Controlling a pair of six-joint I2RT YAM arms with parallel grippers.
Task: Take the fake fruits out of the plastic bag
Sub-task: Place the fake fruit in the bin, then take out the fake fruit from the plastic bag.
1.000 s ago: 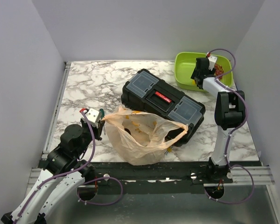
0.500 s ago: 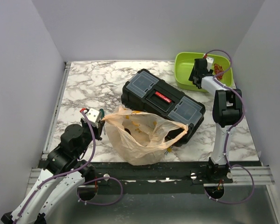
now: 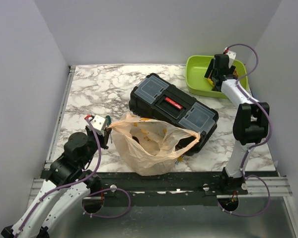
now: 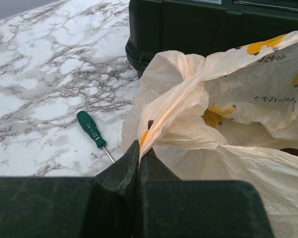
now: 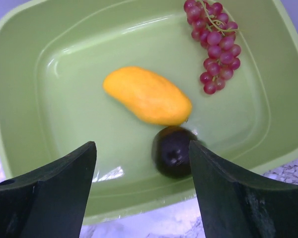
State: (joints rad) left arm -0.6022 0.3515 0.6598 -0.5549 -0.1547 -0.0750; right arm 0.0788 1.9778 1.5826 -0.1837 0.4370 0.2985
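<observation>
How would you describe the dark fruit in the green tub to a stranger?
Find the green tub at the far right corner of the table. Inside, beside the yellow oval fruit, lies the dark fruit: the only round, nearly black piece; the grapes are red.

The toolbox (image 3: 173, 105) sits mid-frame in the top view, with the plastic bag (image 3: 151, 144) against its lower edge. A screwdriver (image 4: 91, 130) lies left of the bag. The basin (image 3: 196, 74), upper right, holds fake fruits (image 5: 147, 95) and grapes (image 5: 213, 44).

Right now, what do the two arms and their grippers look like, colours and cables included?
Both look alike: the left arm and right arm are white links joined by bulky black joints. A thin purple cable loops along each. The left gripper and right gripper have dark, nearly black wedge-shaped fingers.
</observation>
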